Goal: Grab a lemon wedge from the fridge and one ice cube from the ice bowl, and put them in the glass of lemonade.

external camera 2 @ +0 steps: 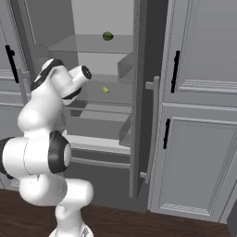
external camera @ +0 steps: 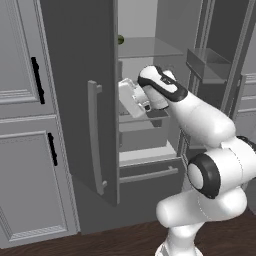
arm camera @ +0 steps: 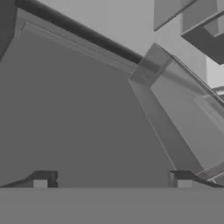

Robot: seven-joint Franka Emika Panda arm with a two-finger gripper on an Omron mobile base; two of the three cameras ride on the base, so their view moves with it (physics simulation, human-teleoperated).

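The fridge (external camera: 75, 100) stands with both doors swung open, showing pale grey shelves. The lemon wedge (external camera 2: 106, 90) is a tiny yellow-green piece lying on the middle shelf. My arm reaches into the fridge at that shelf's height, the white hand turned toward the left door's inner side. In the hand view my gripper (arm camera: 111, 181) is open, its dark fingertips (arm camera: 41, 179) far apart with nothing between them, facing a grey door panel and a translucent door bin (arm camera: 188, 118). The ice bowl and the glass of lemonade are out of view.
A small round green fruit (external camera 2: 108, 35) sits on the upper shelf. The open left door (external camera 2: 141, 92) and its bins narrow the opening. Below is the drawer with a horizontal bar (external camera: 150, 175). Grey cabinets with black handles (external camera 2: 175, 71) flank the fridge.
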